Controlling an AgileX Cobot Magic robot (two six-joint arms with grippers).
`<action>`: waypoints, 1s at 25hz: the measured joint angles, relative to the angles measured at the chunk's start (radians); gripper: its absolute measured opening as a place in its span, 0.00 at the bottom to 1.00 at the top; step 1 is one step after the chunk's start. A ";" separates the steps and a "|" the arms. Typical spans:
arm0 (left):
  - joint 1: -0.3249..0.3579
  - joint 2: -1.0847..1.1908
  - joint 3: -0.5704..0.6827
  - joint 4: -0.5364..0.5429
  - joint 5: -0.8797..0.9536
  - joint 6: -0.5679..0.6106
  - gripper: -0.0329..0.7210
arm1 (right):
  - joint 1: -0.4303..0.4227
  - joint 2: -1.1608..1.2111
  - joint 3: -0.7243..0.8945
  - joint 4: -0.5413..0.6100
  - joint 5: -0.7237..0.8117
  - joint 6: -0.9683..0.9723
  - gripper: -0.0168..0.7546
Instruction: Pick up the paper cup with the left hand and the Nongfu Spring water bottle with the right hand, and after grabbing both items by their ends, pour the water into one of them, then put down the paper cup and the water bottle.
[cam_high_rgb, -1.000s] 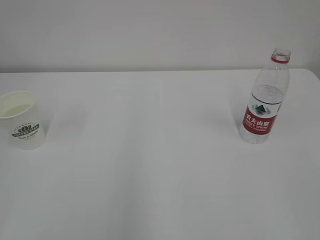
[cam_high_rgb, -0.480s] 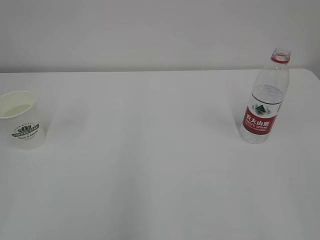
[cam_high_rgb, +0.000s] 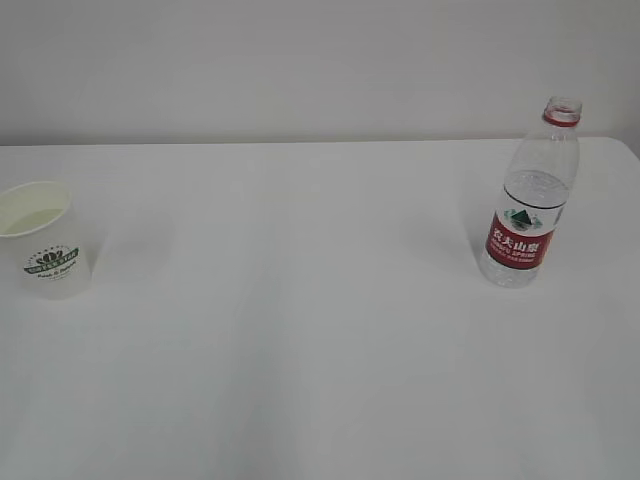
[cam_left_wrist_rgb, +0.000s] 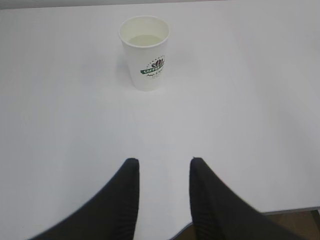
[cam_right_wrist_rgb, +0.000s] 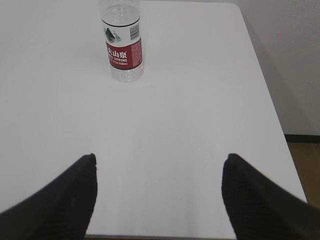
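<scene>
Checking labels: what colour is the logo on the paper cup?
Dark green, on the paper cup; clearest in the left wrist view.

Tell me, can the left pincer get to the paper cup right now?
Probably yes. The left pincer is open and empty, the paper cup stands upright straight ahead of it, and only bare white table lies between them.

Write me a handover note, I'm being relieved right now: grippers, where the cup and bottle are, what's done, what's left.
Left gripper: open, empty, short of the cup.
Right gripper: open wide, empty, short of the bottle.
Cup: upright at the table's left, holding some liquid.
Bottle: upright at the right, uncapped, with little or no water visible.
Done: judging by the contents, possibly the pour; I cannot tell.
Left: unclear; nothing is held now.
</scene>
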 joint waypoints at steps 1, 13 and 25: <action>0.000 0.000 0.000 0.000 0.000 0.000 0.36 | 0.000 0.000 0.000 0.000 0.000 0.000 0.79; 0.000 0.000 0.000 -0.002 0.000 0.000 0.36 | 0.000 0.000 0.000 0.000 0.000 0.002 0.79; 0.000 0.000 0.000 -0.002 0.000 0.000 0.36 | 0.000 0.000 0.000 0.000 0.000 0.002 0.79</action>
